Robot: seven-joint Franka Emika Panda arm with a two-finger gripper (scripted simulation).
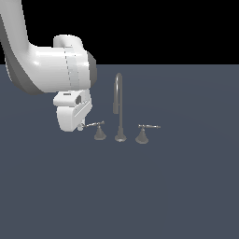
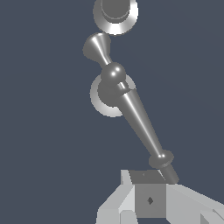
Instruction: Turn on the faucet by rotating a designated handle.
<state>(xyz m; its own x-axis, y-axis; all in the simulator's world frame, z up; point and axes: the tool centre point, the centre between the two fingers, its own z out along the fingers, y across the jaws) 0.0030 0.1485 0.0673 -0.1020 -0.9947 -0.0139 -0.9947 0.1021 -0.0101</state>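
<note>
The faucet (image 1: 118, 100) is a small grey set with a tall gooseneck spout on a round foot (image 1: 120, 137). The handle (image 1: 94, 124) is the thin lever on the duller, narrower cone base (image 1: 100, 134), on the exterior view's left of the spout. My gripper (image 1: 81, 127) hangs low at that lever's outer tip. In the wrist view the handle (image 2: 138, 120) slants across the picture, and its tip meets the gripper (image 2: 148, 192). The fingers look shut together, with nothing held between them. The handle's round base (image 2: 103, 100) lies under the lever.
A twin lever (image 1: 149, 126) on a wider, lighter cone base (image 1: 142, 136) stands on the exterior view's right of the spout. The spout's round foot (image 2: 115, 15) shows beyond the handle in the wrist view. The big white arm (image 1: 46, 65) fills the exterior view's upper left.
</note>
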